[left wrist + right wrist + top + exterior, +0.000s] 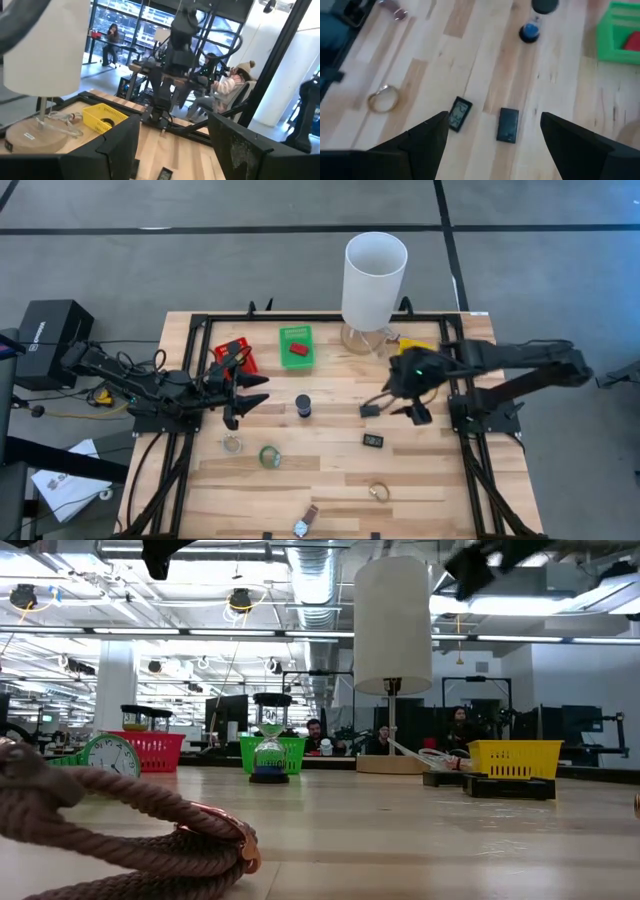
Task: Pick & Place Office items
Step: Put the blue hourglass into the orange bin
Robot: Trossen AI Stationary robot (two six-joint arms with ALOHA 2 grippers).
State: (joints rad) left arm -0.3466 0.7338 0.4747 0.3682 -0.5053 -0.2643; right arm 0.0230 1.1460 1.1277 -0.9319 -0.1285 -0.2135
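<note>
Your right fingers [490, 145] stood spread with nothing between them, hanging above the counter [420, 480]. Just past their tips lay a black block [508, 125], with a second block [459, 114] beside it. A ring [383, 98] lay off to one side, and an hourglass-like cylinder [532, 25] stood farther on, its top cut off. A red block [298, 349] lay in the green bin [296, 332].

Your left fingers [240, 392] were also spread and empty, near the red bin [248, 362]. A clear disc [232, 445] and green alarm clock lay just beyond them. In the low view, a rope-like thing [120, 825] blocked much of the near counter; you couldn't tell what it was.
</note>
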